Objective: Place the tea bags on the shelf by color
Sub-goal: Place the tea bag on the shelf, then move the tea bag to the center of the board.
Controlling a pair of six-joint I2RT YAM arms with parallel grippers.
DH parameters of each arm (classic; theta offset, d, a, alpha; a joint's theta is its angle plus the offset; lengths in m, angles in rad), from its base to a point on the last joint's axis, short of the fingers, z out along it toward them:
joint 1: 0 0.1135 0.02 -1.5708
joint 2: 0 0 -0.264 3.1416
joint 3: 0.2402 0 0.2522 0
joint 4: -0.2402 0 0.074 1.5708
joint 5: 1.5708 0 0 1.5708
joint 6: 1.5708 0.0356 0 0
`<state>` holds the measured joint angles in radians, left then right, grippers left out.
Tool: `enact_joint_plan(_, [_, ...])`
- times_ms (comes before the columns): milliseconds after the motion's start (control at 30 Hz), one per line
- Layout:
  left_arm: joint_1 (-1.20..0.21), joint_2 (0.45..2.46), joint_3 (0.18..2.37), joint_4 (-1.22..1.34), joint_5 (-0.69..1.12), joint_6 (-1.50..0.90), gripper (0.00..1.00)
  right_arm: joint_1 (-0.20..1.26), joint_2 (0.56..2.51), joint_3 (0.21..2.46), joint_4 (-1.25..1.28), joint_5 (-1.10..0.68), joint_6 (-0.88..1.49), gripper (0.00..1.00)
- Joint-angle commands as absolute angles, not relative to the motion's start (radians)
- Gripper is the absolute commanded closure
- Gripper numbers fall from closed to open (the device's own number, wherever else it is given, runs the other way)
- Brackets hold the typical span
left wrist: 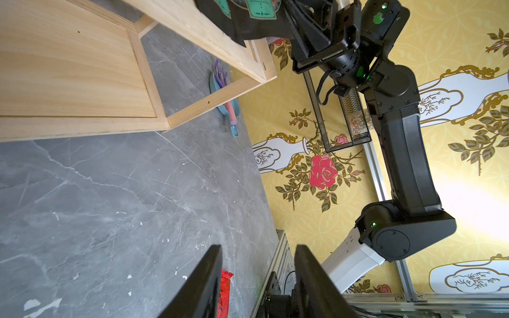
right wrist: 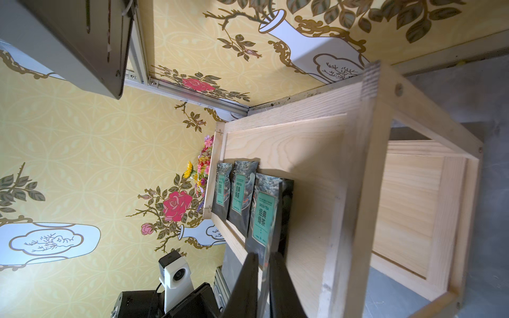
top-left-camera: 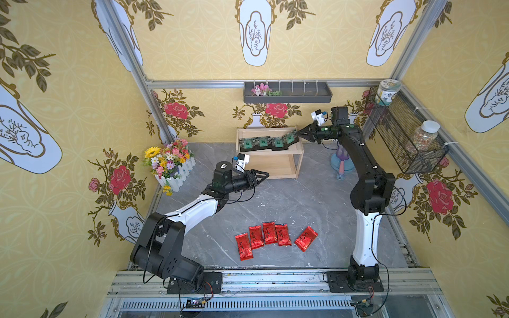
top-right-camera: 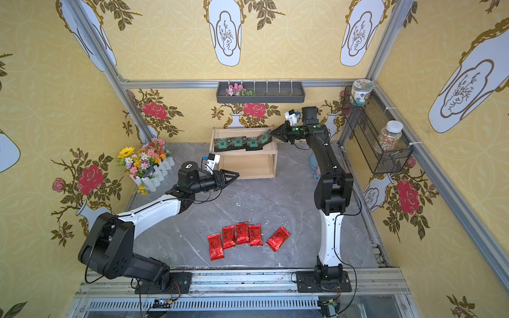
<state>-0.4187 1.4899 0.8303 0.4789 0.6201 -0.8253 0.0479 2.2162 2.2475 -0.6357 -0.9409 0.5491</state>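
Note:
Several black tea bags with green emblems stand in a row on the top tier of the wooden shelf. My right gripper is at the row's right end, shut on the tilted last black tea bag; its edge sits in the narrow gap between the fingers. Several red foil tea bags lie flat on the table near the front, one apart to the right. My left gripper hovers open and empty before the shelf's lower tier, which is bare. A red tea bag shows beside one finger.
A white box of artificial flowers stands left of the shelf. A blue and purple tool lies right of it, under my right arm. A dark grey wall tray hangs behind, and a black wire basket with jars hangs on the right wall.

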Motion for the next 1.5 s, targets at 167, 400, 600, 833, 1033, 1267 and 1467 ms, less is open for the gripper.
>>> enact_joint_plan(167, [-0.417,1.492,0.833,0.499,0.631,-0.825,0.52,0.048,2.221,2.258,-0.669,-0.922,0.515,0.85])
enact_joint_plan(400, [-0.417,1.492,0.831,0.500,0.631,-0.825,0.52,0.042,2.215,2.263,-0.694,-0.886,0.494,0.84])
enact_joint_plan(600, [-0.417,1.487,0.830,0.500,0.626,-0.825,0.52,0.052,2.163,2.268,-0.739,-0.773,0.450,0.83])
enact_joint_plan(833, [-0.417,1.453,0.835,0.414,0.561,-0.794,0.52,0.115,1.960,2.033,-0.672,-0.566,0.373,0.72])
enact_joint_plan(1033, [-0.417,1.382,0.785,0.293,0.464,-0.758,0.51,0.239,1.682,1.611,-0.456,-0.403,0.314,0.63])
enact_joint_plan(1267, [-0.423,1.328,0.687,0.203,0.355,-0.765,0.48,0.484,1.526,1.277,-0.331,-0.231,0.192,0.56])
enact_joint_plan(1467, [-0.429,1.317,0.624,0.151,0.288,-0.778,0.45,0.688,1.537,1.130,-0.296,-0.114,0.115,0.51])
